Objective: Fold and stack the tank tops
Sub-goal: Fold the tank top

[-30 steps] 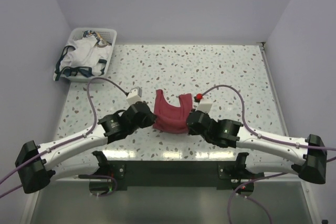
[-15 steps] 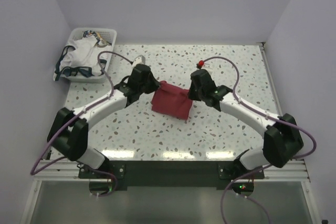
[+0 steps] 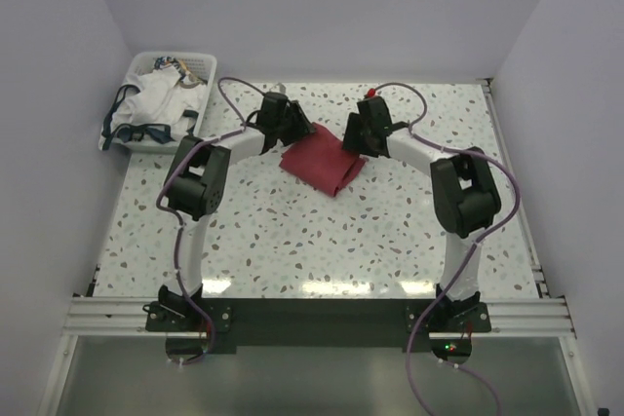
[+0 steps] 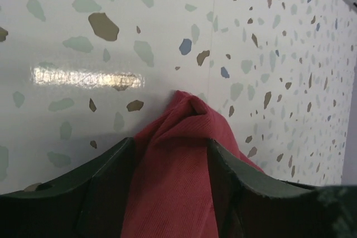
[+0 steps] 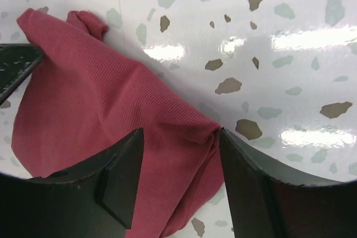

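Tank top (image 3: 322, 165) (dark red) lies between spread left claw (image 4: 172, 143) and spread right claw (image 5: 180, 133).

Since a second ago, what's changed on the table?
The dark red tank top was carried toward the far side and folded over. The left gripper and right gripper, shut on it before, now stand open with cloth between them. The white tank top stayed in the basket.

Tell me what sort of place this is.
Probably a robot test booth, not a home: plain pale walls box in a speckled table, and two arms are bolted to a metal rail.
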